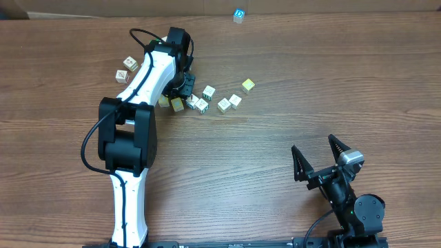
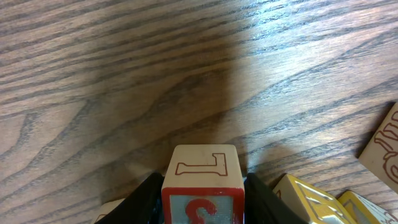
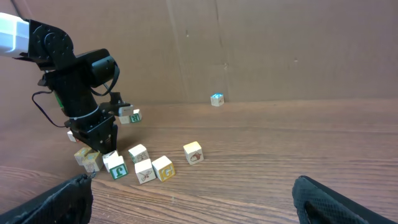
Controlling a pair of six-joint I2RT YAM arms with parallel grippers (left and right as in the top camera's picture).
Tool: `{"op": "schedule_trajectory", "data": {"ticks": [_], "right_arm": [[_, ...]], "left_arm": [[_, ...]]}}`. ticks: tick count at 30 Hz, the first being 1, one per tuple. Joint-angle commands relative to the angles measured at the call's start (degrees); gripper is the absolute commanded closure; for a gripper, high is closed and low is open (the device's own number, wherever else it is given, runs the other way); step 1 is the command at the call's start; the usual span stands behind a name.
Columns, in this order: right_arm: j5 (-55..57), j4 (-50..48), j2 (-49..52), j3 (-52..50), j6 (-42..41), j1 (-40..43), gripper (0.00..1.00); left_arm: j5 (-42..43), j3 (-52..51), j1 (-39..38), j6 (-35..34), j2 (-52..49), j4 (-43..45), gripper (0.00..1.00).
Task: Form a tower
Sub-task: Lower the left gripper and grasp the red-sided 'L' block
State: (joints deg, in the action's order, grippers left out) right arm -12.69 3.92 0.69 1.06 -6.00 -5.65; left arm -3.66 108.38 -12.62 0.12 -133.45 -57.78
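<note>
At the far left of the wood-grain table [image 1: 62, 138], a pair of loose cubes [image 1: 131, 63] is seen just left of the white left arm [image 1: 148, 79], which is stretched from the near edge toward the far side. The left gripper [image 1: 185, 87] is placed at the left end of a scatter of cubes. Its jaws are part open around a red-marked cube [image 2: 202, 167], with both black fingers [image 2: 142, 200] at its sides. In the left wrist view, a cream face with a red outlined letter and a red-framed blue face are shown on this cube. Whether it is set on another cube cannot be told, since the spot is hidden from above by the arm. Just in front of it, yellow-faced cubes [image 2: 308, 198] are seen. A loose row of pale cubes [image 1: 224, 105] is spread further right, ended by a single yellow cube [image 1: 248, 85]. A blue-topped cube [image 1: 238, 15] is set well apart at the far edge. At the near right, the right gripper [image 1: 313, 143] is held with its jaws spread wide and nothing between them.
</note>
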Motion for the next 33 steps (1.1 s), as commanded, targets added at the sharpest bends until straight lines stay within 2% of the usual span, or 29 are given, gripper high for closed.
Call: {"op": "schedule_trajectory", "data": {"ticks": [1,11,17,23,33], "right_arm": [[0.0,-0.3,-0.5,-0.6,-0.1,0.3,0.00],[0.0,-0.3,-0.5,-0.6,-0.1,0.3,0.00],[0.0,-0.3,-0.5,-0.6,-0.1,0.3,0.00],[0.0,-0.3,-0.5,-0.6,-0.1,0.3,0.00],[0.0,-0.3,-0.5,-0.6,-0.1,0.3,0.00]], "left_arm": [[0.4,1.3,0.6,-0.5,-0.4,0.3,0.64],[0.5,1.3,0.6,-0.6,-0.4,0.8,0.66],[0.4,1.3,0.6,-5.1,-0.4,0.9,0.66],[0.4,1.3,0.6,-6.6,-0.4,1.0,0.70],[0.0,1.3,0.6,-4.3,-0.4,1.3,0.61]]}}
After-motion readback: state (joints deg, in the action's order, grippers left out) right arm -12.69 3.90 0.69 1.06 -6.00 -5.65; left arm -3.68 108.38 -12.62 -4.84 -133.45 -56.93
